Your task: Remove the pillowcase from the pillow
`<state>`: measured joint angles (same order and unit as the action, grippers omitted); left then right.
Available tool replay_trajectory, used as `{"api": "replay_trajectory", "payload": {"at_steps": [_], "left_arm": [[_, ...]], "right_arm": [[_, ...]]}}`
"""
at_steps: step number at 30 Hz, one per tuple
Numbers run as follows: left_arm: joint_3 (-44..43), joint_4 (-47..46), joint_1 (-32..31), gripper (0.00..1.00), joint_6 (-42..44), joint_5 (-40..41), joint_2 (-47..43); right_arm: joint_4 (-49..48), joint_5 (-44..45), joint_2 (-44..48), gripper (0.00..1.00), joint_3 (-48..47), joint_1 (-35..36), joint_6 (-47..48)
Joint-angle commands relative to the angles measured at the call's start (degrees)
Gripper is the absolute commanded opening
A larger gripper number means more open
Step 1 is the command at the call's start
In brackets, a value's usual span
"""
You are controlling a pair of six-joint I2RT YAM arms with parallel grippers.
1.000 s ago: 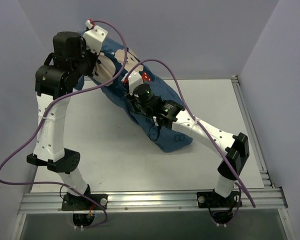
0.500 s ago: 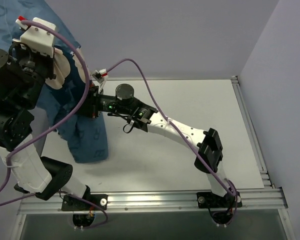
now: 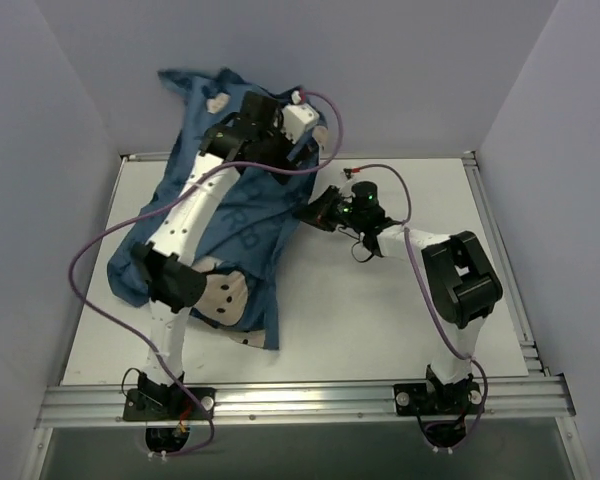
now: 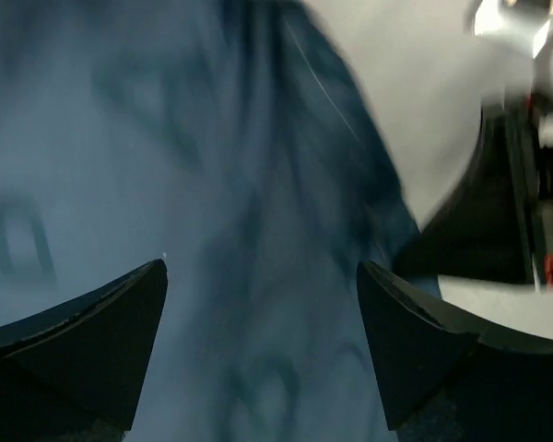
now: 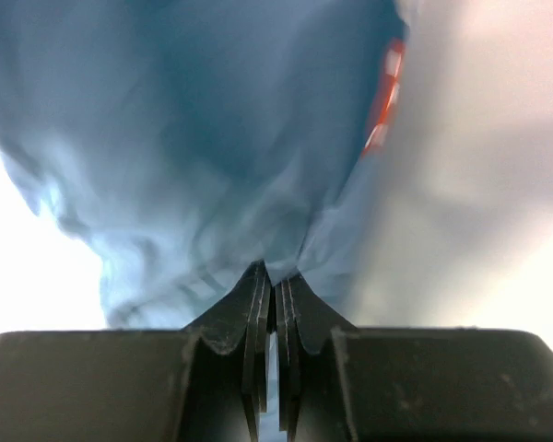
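Observation:
The blue pillowcase (image 3: 245, 225) with its mouse faces lies spread and rumpled over the table's left half, its far end up against the back wall. My left arm reaches across it. The left gripper (image 3: 292, 150) hovers open just above the blue fabric (image 4: 249, 166), with nothing between the fingers (image 4: 261, 267). My right gripper (image 3: 308, 212) is shut on a bunched edge of the pillowcase (image 5: 212, 157) at its right side, next to the red dotted bow (image 5: 384, 101). The pillow is hidden; no plain white shape shows.
The white table (image 3: 400, 320) is bare right of the cloth. Grey walls close in at the back and both sides. The right gripper's dark body (image 4: 498, 212) sits close beside my left fingers. Purple cables loop over both arms.
The left gripper has opened and let go of the pillowcase, which dropped from its raised position onto the table. The left arm swung from the far left across the cloth; the right gripper stayed shut.

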<state>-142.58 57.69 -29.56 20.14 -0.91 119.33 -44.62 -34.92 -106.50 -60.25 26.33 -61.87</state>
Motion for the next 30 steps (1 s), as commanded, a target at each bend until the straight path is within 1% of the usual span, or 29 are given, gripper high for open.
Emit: {"api": "replay_trajectory", "payload": {"at_steps": [1, 2, 3, 4, 5, 6, 7, 8, 9, 10, 11, 12, 13, 14, 16, 17, 18, 19, 20, 21, 22, 23, 24, 25, 26, 27, 28, 30], "left_arm": [[-9.6, 10.0, 0.6, 0.94, -2.0, -7.9, 3.4], [-9.9, 9.7, 0.5, 0.94, -1.9, -8.8, 3.0], [-9.5, 9.5, 0.2, 0.94, -1.5, -10.3, 2.2], [-8.9, 9.5, 0.0, 0.94, -1.0, -11.2, 0.4], [-8.2, 9.6, 0.0, 0.94, 0.0, -12.1, -0.8], [-6.2, 9.8, 0.0, 0.94, 0.2, -13.1, -2.0], [-4.9, 10.0, 0.0, 0.94, 0.6, -14.2, -4.8], [-3.3, 10.0, 0.0, 0.94, 1.3, -14.7, -6.2], [-1.5, 10.2, 0.0, 0.94, 1.8, -15.0, -7.8], [2.6, 10.3, 0.0, 0.94, 2.6, -15.1, -10.9], [4.7, 10.4, 0.0, 0.94, 3.1, -14.7, -12.4], [6.9, 10.7, 0.1, 0.94, 3.8, -14.0, -14.0], [9.2, 10.9, 0.4, 0.94, 4.2, -12.7, -16.7], [13.8, 11.0, 0.8, 0.94, 5.2, -10.5, -18.0], [18.7, 10.7, 2.3, 0.94, 6.1, -10.0, -21.5], [23.6, 10.2, 4.5, 0.94, 6.1, -9.9, -22.3], [26.0, 9.6, 5.7, 0.94, 5.8, -10.1, -23.0], [28.2, 8.2, 6.9, 0.94, 5.6, -10.3, -23.8], [30.4, 7.1, 9.1, 0.94, 5.4, -10.2, -23.9], [34.3, 5.8, 10.0, 0.94, 5.4, -9.6, -23.9], [36.0, 2.7, 11.0, 0.94, 5.4, -9.3, -23.4], [37.4, 1.3, 11.8, 0.94, 5.3, -9.2, -23.0], [39.0, -1.4, 12.8, 0.94, 5.3, -9.5, -22.4], [39.3, -2.4, 12.9, 0.94, 5.3, -9.9, -21.0], [39.3, -3.3, 13.0, 0.94, 5.3, -10.3, -20.3], [39.3, -5.5, 12.8, 0.94, 4.9, -11.0, -19.6], [39.3, -6.5, 12.7, 0.94, 4.3, -12.7, -18.4], [39.4, -9.5, 12.7, 0.94, 3.4, -14.3, -17.0]], "right_arm": [[11.7, -0.1, -1.4, 0.0, -7.6, -4.5, 14.7], [15.7, -0.9, -3.0, 0.0, -11.0, -7.3, 18.4], [23.6, -1.7, -6.5, 0.0, -14.6, -8.4, 22.3], [27.8, -2.0, -8.7, 0.0, -18.5, -9.4, 26.1], [35.6, -2.6, -10.8, 0.01, -27.2, -11.0, 33.0], [39.5, -3.5, -15.3, 0.01, -31.6, -11.7, 35.7], [43.2, -3.4, -17.6, 0.02, -36.2, -12.4, 38.0], [48.8, -3.6, -19.4, 0.03, -43.8, -13.6, 40.5], [50.8, -3.8, -22.6, 0.06, -47.2, -14.0, 41.2], [52.2, -3.4, -23.7, 0.22, -49.9, -14.3, 41.6], [55.1, -2.5, -24.5, 0.35, -54.6, -14.5, 42.6], [56.1, -1.6, -24.8, 0.43, -55.9, -14.7, 42.9], [56.7, -0.5, -24.3, 0.58, -56.7, -15.0, 42.9], [57.2, 1.8, -23.4, 0.67, -56.8, -15.3, 42.7], [57.3, 4.2, -18.6, 0.86, -53.8, -16.7, 42.4], [58.2, 8.2, -16.7, 0.87, -52.4, -17.0, 42.7], [59.3, 11.1, -12.4, 0.89, -51.0, -17.3, 43.2], [60.4, 14.3, -10.1, 0.92, -48.0, -17.3, 44.8], [62.1, 19.7, -7.7, 0.93, -45.9, -17.2, 45.3], [62.1, 21.5, -2.5, 0.94, -43.4, -17.1, 45.4], [61.9, 22.1, 0.6, 0.94, -37.3, -16.8, 45.4], [60.8, 22.3, 3.3, 0.94, -33.8, -16.3, 44.9], [60.2, 21.7, 8.7, 0.95, -30.4, -15.8, 44.3], [59.4, 21.4, 11.6, 0.94, -26.9, -14.6, 43.9], [58.0, 21.5, 14.0, 0.95, -20.2, -11.2, 42.8], [57.3, 21.3, 18.5, 0.95, -16.9, -9.3, 42.1], [56.7, 20.7, 20.5, 0.96, -11.0, -7.4, 39.6], [55.0, 20.0, 25.2, 0.95, -5.4, -3.7, 36.0]]}}
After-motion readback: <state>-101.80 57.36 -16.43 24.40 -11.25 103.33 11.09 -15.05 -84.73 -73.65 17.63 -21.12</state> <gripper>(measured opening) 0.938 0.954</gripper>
